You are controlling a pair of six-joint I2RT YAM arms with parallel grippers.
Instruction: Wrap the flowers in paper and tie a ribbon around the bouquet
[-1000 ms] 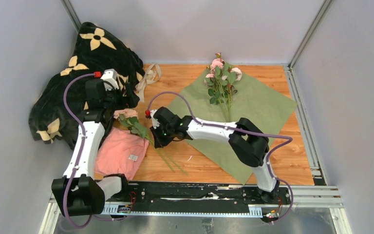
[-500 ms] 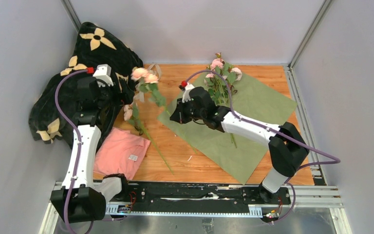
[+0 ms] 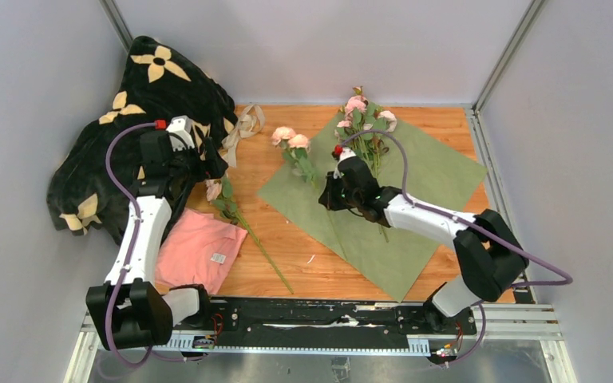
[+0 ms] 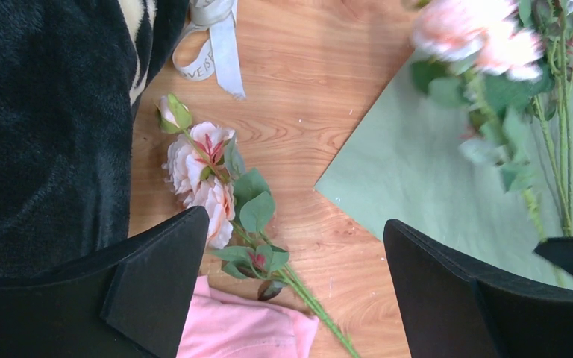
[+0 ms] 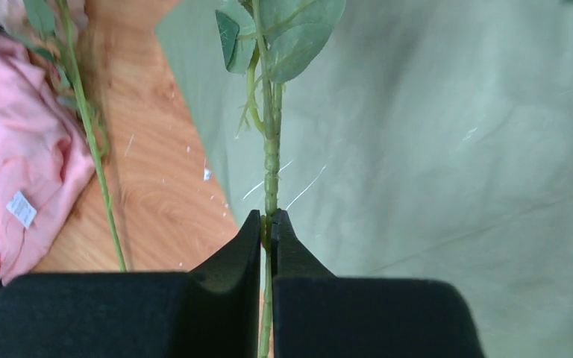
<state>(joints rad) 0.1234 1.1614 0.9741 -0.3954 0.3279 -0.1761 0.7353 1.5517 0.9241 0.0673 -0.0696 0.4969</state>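
The flowers (image 3: 365,128) are not yet all together. One bunch lies on the far part of the paper (image 3: 431,183), heads to the far side and stems running toward the near side. A second stem (image 5: 271,149) is pinched between the closed fingers of the right end effector (image 5: 266,227), over the left part of the paper. Its roses point far-left and its long axis runs to near-right.

A third stem (image 4: 220,194) lies on the table (image 3: 311,247) left of the paper, on a similar diagonal, beside a pink cloth (image 4: 231,332). The left end effector (image 4: 295,235) hangs over it, jaws wide apart and empty.

The paper lies flat, green side up, and the ribbon (image 4: 216,45) rests by the black blanket (image 3: 128,112). I judge that gathering is partly done, while wrapping and tying remain.
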